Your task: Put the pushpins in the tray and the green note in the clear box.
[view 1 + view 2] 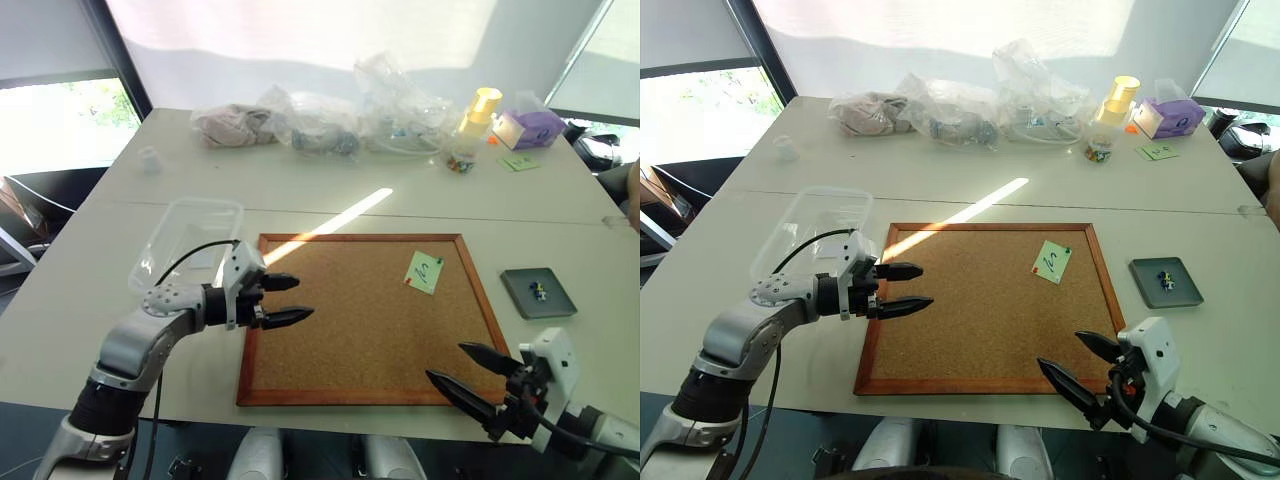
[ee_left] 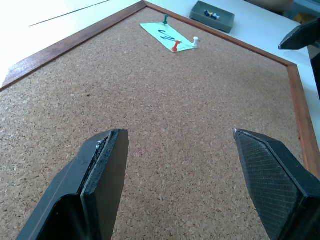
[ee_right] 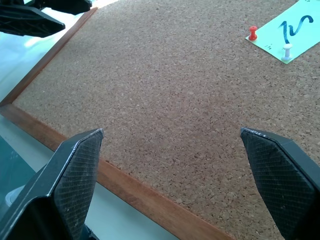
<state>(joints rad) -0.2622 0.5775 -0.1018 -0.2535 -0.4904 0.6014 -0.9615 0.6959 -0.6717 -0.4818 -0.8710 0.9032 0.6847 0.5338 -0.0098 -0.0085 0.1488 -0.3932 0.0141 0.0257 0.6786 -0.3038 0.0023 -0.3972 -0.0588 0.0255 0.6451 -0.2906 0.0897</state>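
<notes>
The left gripper (image 1: 288, 300) hangs over the left edge of the cork board (image 1: 340, 330), its two black fingers spread wide with nothing between them. The right gripper (image 1: 472, 372) hovers at the board's near right corner, fingers also wide apart and empty.

Outward from them, the green note (image 1: 424, 271) lies pinned near the board's far right corner. It carries a dark handwritten scribble that cannot be read as letters. The left wrist view shows three pushpins in it: a green one (image 2: 165, 19), a red one (image 2: 175, 46) and a white one (image 2: 195, 41). In the right wrist view the note is cut off by the picture's edge, so just the red and white pins appear there.

Right of the board, apart from it, sits the tray (image 1: 538, 293) on the table (image 1: 400, 205). A few small pins (image 1: 539, 290) lie in it, blue and yellow by the look, too small to count.

The clear box (image 1: 186, 243) stands just left of the board's far left corner; the left arm covers its near side, and no label writing can be read.

Along the far table edge lie soft plastic bags (image 1: 320, 125) with unclear contents, a clear jar with a yellow cap (image 1: 478, 115) and small coloured pins (image 1: 460, 164) at its bottom, a purple box (image 1: 530, 128) and a second green note (image 1: 520, 162), its writing illegible.
</notes>
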